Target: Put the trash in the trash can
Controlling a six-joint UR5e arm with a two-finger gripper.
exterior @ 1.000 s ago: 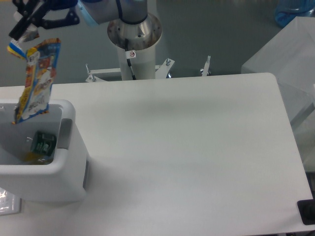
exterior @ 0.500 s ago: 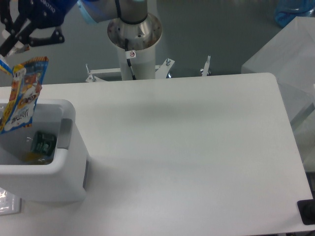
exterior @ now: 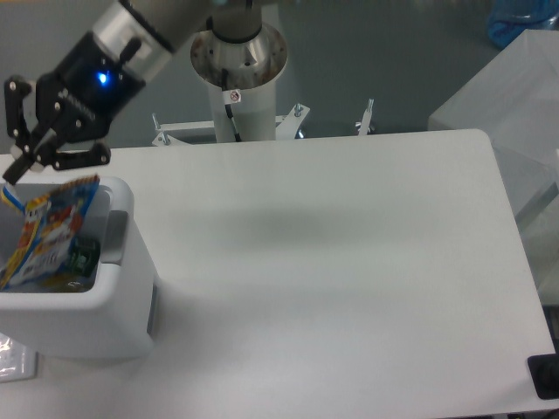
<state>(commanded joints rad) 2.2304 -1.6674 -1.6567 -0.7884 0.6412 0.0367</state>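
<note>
The trash can [exterior: 96, 301] is a boxy white bin at the table's front left corner. My gripper [exterior: 12, 175] hangs just above its far left rim, shut on the top corner of the blue foil snack packet [exterior: 48, 229]. The packet dangles tilted, with its lower half inside the bin. A dark green can-like container lies on the bin's floor beside it. The gripper's fingertips sit at the frame's left edge and are partly cut off.
The robot's base column [exterior: 238, 61] stands behind the table's far edge. Something clear and flat [exterior: 13, 360] lies left of the bin at the front. A black object [exterior: 545, 375] sits past the table's front right corner.
The gripper has come down and to the left with the blue packet, from high above the bin to just over its rim. The packet's lower half has sunk into the bin.
</note>
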